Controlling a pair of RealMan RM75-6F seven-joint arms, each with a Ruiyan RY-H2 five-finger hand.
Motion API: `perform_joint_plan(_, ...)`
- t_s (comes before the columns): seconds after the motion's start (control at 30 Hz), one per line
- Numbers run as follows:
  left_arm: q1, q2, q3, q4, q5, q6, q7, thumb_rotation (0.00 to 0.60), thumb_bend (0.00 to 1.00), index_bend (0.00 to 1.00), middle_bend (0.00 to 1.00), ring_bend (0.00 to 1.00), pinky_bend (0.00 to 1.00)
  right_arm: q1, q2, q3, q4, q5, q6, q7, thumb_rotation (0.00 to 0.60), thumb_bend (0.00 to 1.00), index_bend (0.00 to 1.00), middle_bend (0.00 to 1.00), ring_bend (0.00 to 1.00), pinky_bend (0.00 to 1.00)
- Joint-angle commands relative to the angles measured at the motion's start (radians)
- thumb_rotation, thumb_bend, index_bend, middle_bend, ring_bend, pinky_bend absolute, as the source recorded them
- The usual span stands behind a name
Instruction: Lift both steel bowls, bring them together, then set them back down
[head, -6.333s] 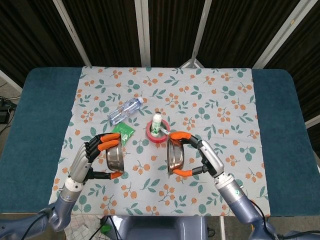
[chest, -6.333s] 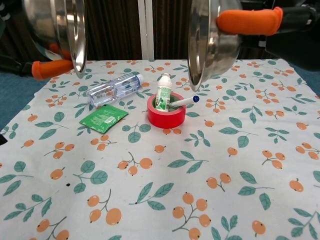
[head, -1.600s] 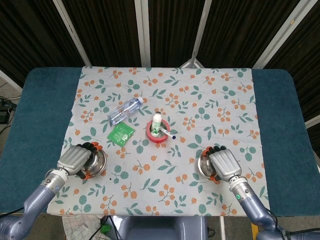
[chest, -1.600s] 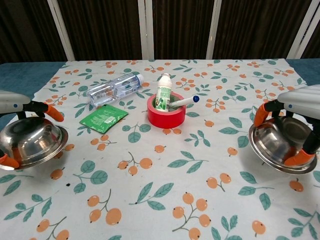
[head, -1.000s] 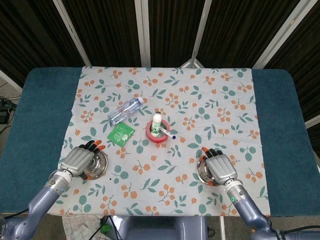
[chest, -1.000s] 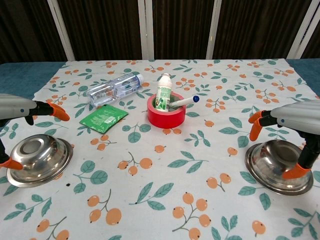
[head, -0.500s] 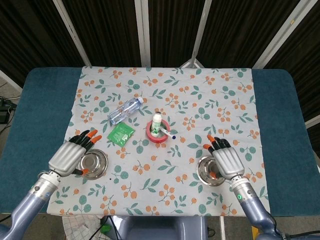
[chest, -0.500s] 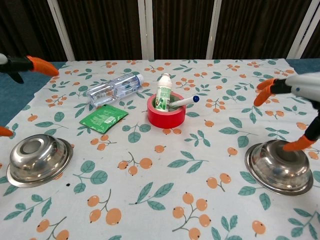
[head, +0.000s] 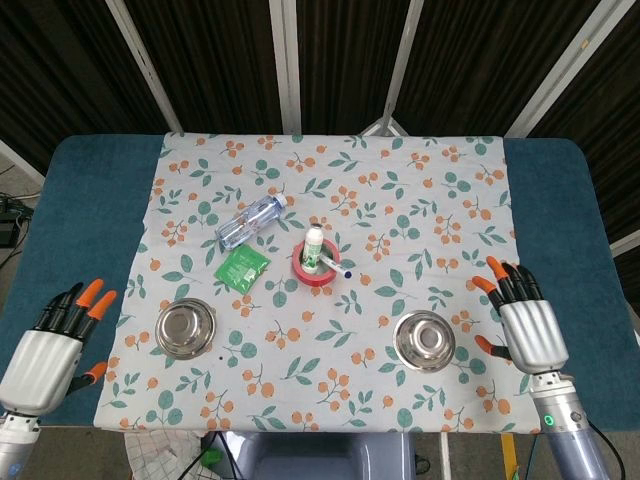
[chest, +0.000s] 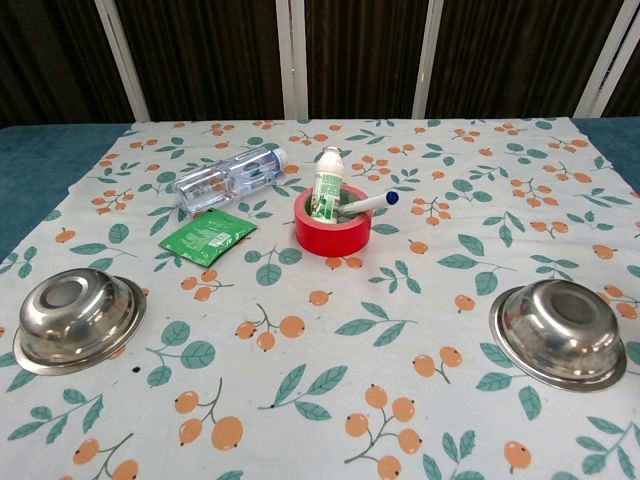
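Both hands are empty with fingers spread, the left hand (head: 50, 345) off the cloth's left edge and the right hand (head: 527, 325) at its right edge. The left bowl (head: 186, 327) and right bowl (head: 424, 340) sit upside down on the cloth (head: 400, 200), well apart. Beyond them lie a green packet (head: 243, 266), a red tape roll (head: 316, 268) and a bottle (head: 250, 221).

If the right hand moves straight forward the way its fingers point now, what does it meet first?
Probably nothing: the right hand points up the cloth's right edge, outside the right steel bowl, and that way looks free, though depth is unclear.
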Motion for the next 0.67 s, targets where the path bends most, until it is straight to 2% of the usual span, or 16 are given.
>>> perform_joint_plan(0.03,0.078,-0.058,-0.006,0.126,0.028,0.103,-0.117,0.6,0.0,0.11,0.0,0.0,0.11,-0.066,-0.013,-0.035,0.042,-0.051,0.061,0.022,0.6,0.07,0.24,0.07,0.08,0.09)
perform_joint_plan(0.2,0.138,-0.107,-0.026,0.234,0.005,0.155,-0.18,0.6,0.0,0.11,0.0,0.0,0.11,-0.125,-0.016,-0.071,0.076,-0.106,0.097,0.028,0.6,0.07,0.24,0.07,0.08,0.09)
perform_joint_plan(0.37,0.154,-0.133,-0.047,0.275,-0.031,0.132,-0.268,0.6,0.0,0.12,0.0,0.0,0.11,-0.16,-0.022,-0.106,0.114,-0.141,0.076,0.023,0.6,0.07,0.24,0.07,0.08,0.09)
perform_joint_plan(0.67,0.164,-0.144,-0.067,0.294,-0.023,0.104,-0.247,0.6,0.0,0.12,0.0,0.0,0.11,-0.189,-0.011,-0.079,0.149,-0.138,0.069,0.08,0.6,0.07,0.24,0.07,0.08,0.09)
